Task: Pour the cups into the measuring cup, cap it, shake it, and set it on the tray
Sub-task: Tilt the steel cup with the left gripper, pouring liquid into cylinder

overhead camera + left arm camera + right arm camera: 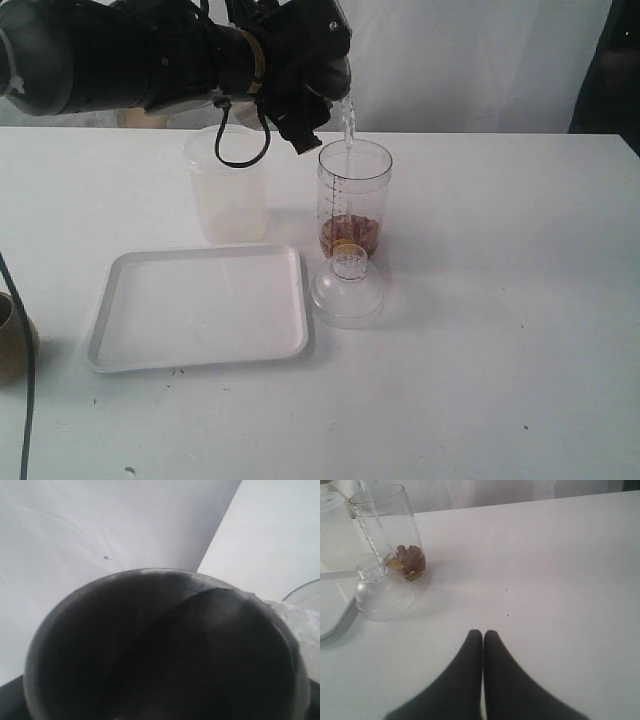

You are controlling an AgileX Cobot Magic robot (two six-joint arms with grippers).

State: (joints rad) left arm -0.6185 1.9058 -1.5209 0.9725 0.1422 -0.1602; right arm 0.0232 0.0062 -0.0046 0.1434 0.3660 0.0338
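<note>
The left gripper (pixel 315 85) is grasping the steel tumbler (pixel 165 650) and holding it tipped in the air over the far middle of the table (pixel 520 300). The dark wrist housing is hiding most of the jaws. A thin clear stream (pixel 347 125) is falling from the tumbler's lip into the open mouth of the measuring cup (pixel 355 195). That cup is standing upright near the middle of the table, uncapped, with brown material and a bit of yellow lying at its bottom. Its clear domed lid (pixel 347 292) is sitting on the table on the near side of the cup, close against its base; whether the two are touching cannot be told. The frosted plastic cup (pixel 226 185) is standing to the left of the measuring cup, apart from it. The tray (pixel 200 310) is lying flat on the near side of the frosted cup, just left of the lid. The wooden cup (pixel 8 350) is showing partly at the left edge. The right gripper (pixel 482 636) is sitting well to the right of the measuring cup, its fingers clenched pad to pad.
</note>
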